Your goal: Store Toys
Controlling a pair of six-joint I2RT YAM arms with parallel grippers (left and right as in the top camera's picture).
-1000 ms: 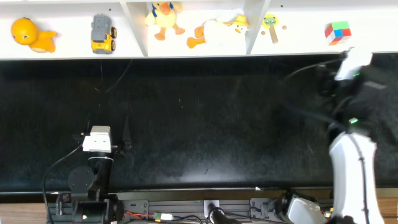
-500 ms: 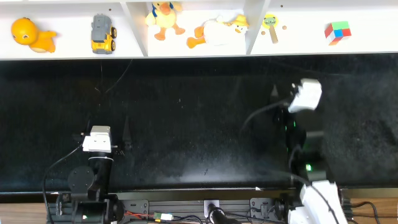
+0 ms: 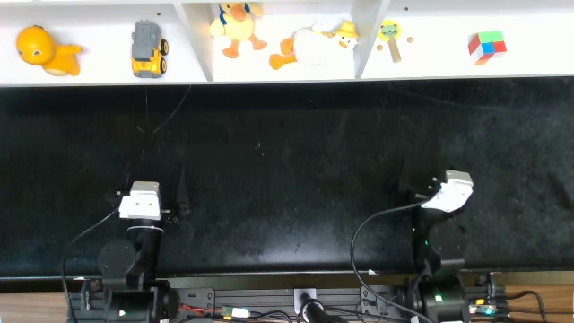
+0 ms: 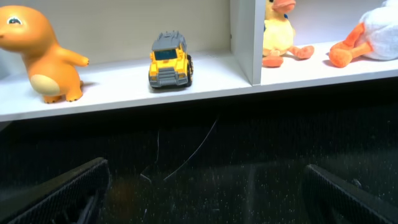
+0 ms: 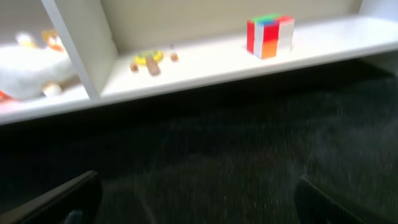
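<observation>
Six toys stand on the white shelf (image 3: 287,81) along the far edge of the black mat (image 3: 287,170), two in each of three compartments set off by two upright dividers. The left compartment holds one orange figure (image 3: 45,49) and one yellow toy truck (image 3: 148,47), well apart from each other. The middle compartment holds two plush ducks: a yellow duck (image 3: 237,25) sitting upright and a white duck (image 3: 309,47) lying on its side just beside it. The right compartment holds one small wooden toy (image 3: 391,36) near the divider and one multicoloured cube (image 3: 487,45) farther along. Two arms stand at the near edge of the mat, well apart from the shelf and from each other. The left gripper (image 4: 205,196) faces the truck and the orange figure, with its two fingers spread wide and nothing between them. The right gripper (image 5: 193,199) faces the wooden toy and the cube, also with its two fingers spread wide and nothing held. No toy lies on the mat; all six are on the shelf.
</observation>
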